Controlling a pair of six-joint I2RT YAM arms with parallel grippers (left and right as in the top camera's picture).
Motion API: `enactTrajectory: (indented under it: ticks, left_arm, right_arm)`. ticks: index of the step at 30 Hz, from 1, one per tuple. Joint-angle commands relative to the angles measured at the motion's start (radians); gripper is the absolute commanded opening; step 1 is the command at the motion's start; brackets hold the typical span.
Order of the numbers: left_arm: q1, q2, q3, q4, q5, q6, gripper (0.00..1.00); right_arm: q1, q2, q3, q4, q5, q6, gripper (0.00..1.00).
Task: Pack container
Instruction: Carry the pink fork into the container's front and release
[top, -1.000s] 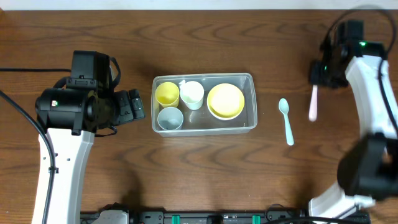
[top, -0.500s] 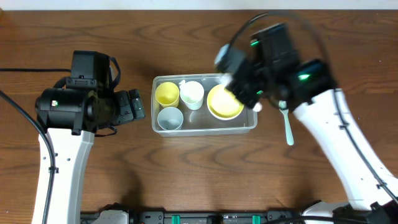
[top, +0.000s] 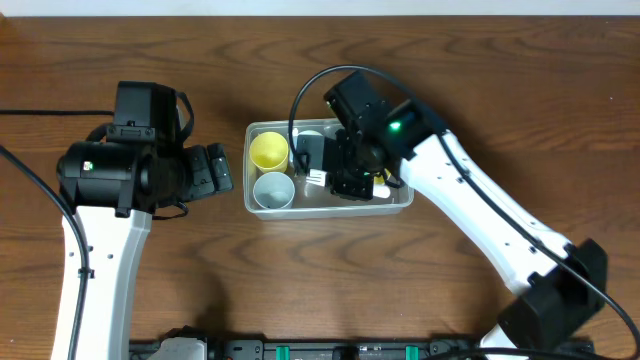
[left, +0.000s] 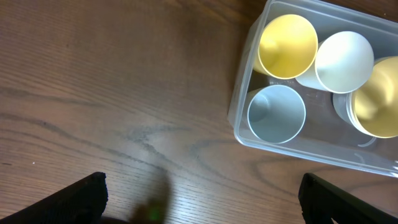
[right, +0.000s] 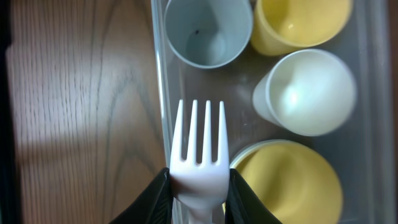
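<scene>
The clear plastic container (top: 330, 210) stands at the table's middle and holds a yellow cup (top: 268, 150), a grey-blue cup (top: 273, 190), a white cup (right: 308, 90) and a yellow bowl (right: 289, 186). My right gripper (top: 335, 178) hangs over the container's middle and hides the white cup and the bowl from overhead. It is shut on a white plastic fork (right: 199, 137), tines pointing out, above the container's long wall (right: 158, 81). My left gripper (top: 215, 172) is open and empty, just left of the container (left: 239, 118).
Bare wooden table lies all around the container. The right arm (top: 480, 215) stretches across the table from the lower right and covers the area right of the container. In the left wrist view the wide-open fingers (left: 202, 193) hang over bare wood.
My right arm has swung from the far right edge across to above the container, carrying the fork. It now covers the white cup, the bowl and the spoon. The left arm has not moved.
</scene>
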Motion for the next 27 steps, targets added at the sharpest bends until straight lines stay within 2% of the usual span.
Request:
enactTrajectory:
  ticks: [1, 3, 4, 5, 6, 7, 13, 21, 27]
  left_arm:
    - [0.003, -0.001, -0.002, -0.003, -0.012, 0.016, 0.98]
    - [0.003, -0.001, -0.002, -0.003, -0.011, 0.016, 0.98]
    - [0.003, -0.001, -0.002, -0.003, -0.012, 0.016, 0.98]
    - [0.003, -0.001, -0.002, -0.003, -0.012, 0.016, 0.98]
    - [0.003, -0.001, -0.002, -0.003, -0.012, 0.016, 0.98]
    - [0.003, -0.001, -0.002, -0.003, -0.011, 0.016, 0.98]
    - [0.003, -0.001, -0.002, -0.003, -0.012, 0.016, 0.98]
    - [0.003, -0.001, -0.002, -0.004, -0.011, 0.016, 0.98]
    - [0.003, -0.001, -0.002, -0.004, -0.011, 0.016, 0.98]
  right_arm:
    - [0.011, 0.029, -0.005, -0.008, -0.012, -0.024, 0.09]
    - [0.011, 0.036, -0.005, -0.011, -0.011, -0.002, 0.28]
    - [0.011, 0.037, -0.005, -0.011, -0.011, 0.012, 0.46]
    - [0.011, 0.037, -0.005, -0.014, -0.011, 0.022, 0.71]
    - [0.011, 0.037, -0.005, -0.016, -0.010, 0.029, 0.82]
    - [0.011, 0.036, -0.005, -0.021, -0.011, 0.028, 0.88]
    - [0.011, 0.031, -0.005, -0.007, 0.000, 0.073, 0.99]
    - [-0.035, -0.053, 0.018, 0.056, 0.226, 0.426, 0.99]
    - [-0.141, -0.214, 0.036, 0.103, 0.240, 0.637, 0.99]
